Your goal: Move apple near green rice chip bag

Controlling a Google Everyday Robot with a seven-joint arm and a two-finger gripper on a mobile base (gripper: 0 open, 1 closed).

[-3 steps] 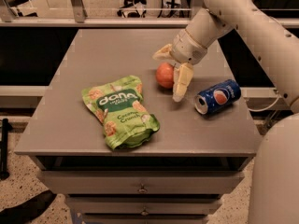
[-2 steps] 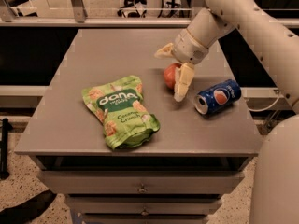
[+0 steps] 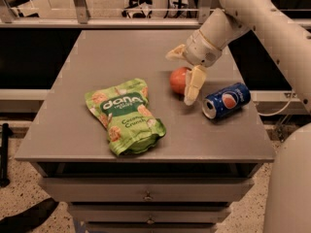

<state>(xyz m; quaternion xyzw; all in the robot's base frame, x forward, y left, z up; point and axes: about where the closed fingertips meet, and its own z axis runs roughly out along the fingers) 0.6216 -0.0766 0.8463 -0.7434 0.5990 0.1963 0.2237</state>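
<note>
The apple [image 3: 177, 81] is sitting on the worktop [image 3: 97, 57], apart from the bag [image 3: 125, 114], near the can [image 3: 226, 100]. Your end effector [image 3: 179, 78] is straddling it, fingers spread, gripping nothing. It has been edging to the right this past second.

I am reaching my arm [image 3: 265, 16] in from the upper right, slanting it down and to the left over the right half of the bench [image 3: 121, 47]. My wrist [image 3: 210, 41] is bending downward at the end of that slope, carrying my end effector [image 3: 178, 80] low over the bench top, right of centre. I am holding its two pale fingers [image 3: 194, 84] spread wide apart. One is pointing down toward the bench top and leaning slightly left, and the other is sticking out to the left, higher up. A rounded white part of my body [image 3: 291, 183] is standing by the bench's right front corner.
</note>
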